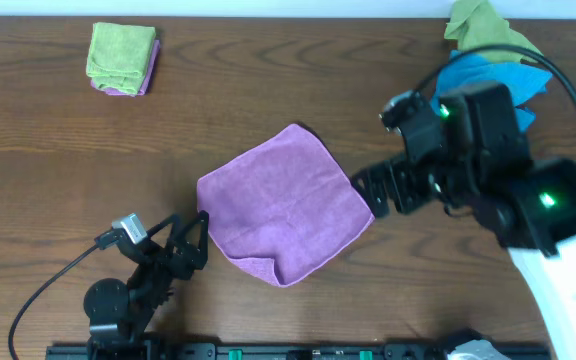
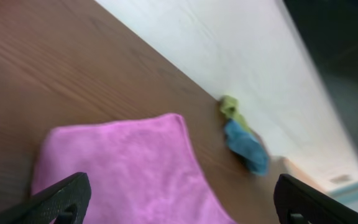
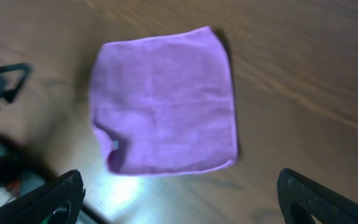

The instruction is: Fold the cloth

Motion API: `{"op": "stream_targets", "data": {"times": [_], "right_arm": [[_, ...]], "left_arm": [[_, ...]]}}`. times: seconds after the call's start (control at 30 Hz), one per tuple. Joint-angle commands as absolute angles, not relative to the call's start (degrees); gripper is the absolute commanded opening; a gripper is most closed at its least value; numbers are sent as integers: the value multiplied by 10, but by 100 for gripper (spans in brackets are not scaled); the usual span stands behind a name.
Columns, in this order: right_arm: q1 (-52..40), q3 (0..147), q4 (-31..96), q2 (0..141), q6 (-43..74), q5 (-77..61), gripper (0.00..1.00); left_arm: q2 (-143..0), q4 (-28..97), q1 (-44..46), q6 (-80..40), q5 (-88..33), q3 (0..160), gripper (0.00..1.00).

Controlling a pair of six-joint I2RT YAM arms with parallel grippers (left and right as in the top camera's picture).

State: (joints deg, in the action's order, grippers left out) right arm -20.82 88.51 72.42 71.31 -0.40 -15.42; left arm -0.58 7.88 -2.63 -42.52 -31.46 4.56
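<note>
The purple cloth (image 1: 283, 203) lies spread flat on the wooden table, turned like a diamond, with a small wrinkle near its front corner. It also shows in the left wrist view (image 2: 129, 168) and the right wrist view (image 3: 163, 102). My left gripper (image 1: 190, 240) is open and empty, just left of the cloth's front-left edge; in its own view the jaws (image 2: 182, 199) straddle the cloth. My right gripper (image 1: 378, 190) is open and empty, just right of the cloth's right corner, held above the table (image 3: 179, 196).
A folded lime green cloth on a purple one (image 1: 123, 55) lies at the back left. A pile of bright blue (image 1: 493, 85) and olive green cloths (image 1: 478, 25) sits at the back right, behind my right arm. The table's front edge is near the arm bases.
</note>
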Motion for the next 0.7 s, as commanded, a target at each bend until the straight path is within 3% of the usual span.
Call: {"op": "stream_targets", "data": {"times": [0.0,0.13,0.27,0.67], "right_arm": [[-207,888,746,676,-2,-203,99],[-206,888,787,648,-5,-202,99],[-206,888,788,643,-5,-202,99],[-206,888,725,645,-5,-199,99]], "left_arm": [[-3,77,-29,-497,-364,40,95],[-3,16,-23,-532,-387,40,96],[-41,-33,18,-529,-321,53,96],[-467,76,54,-238,-279,300,96]]}}
